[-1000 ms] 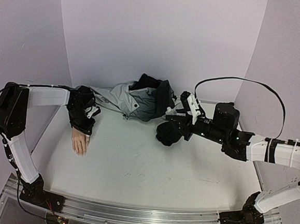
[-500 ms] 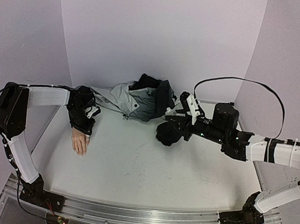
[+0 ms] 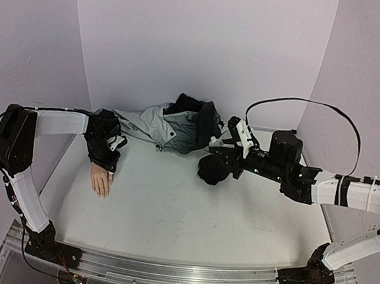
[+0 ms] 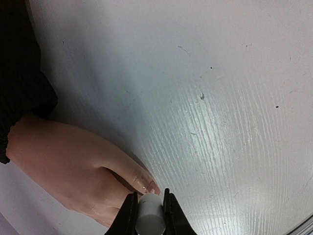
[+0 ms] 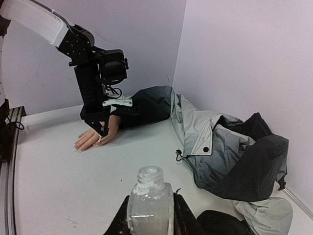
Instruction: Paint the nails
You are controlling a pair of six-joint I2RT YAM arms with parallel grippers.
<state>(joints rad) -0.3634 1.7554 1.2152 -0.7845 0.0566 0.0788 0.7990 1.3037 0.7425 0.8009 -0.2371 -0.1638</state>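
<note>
The pale mannequin hand [image 3: 100, 181] lies palm down at the left of the table, its wrist in a black sleeve. My left gripper [image 3: 110, 163] stands over it, shut on a small white cylinder, the brush cap [image 4: 148, 218]. In the left wrist view the left gripper [image 4: 149, 195] holds the cap right at the thumb's nail [image 4: 151, 188]; the brush tip is hidden. My right gripper [image 5: 150, 200] is shut on an uncapped clear glass bottle [image 5: 150, 205], held above the table to the right of centre [image 3: 221, 148]. The hand also shows in the right wrist view [image 5: 93, 138].
A grey-black jacket [image 3: 178, 128] lies bunched at the back middle, one sleeve running left to the hand; it also shows in the right wrist view [image 5: 220, 147]. A black lump of cloth [image 3: 213, 170] sits under my right gripper. Purple walls close in on three sides.
</note>
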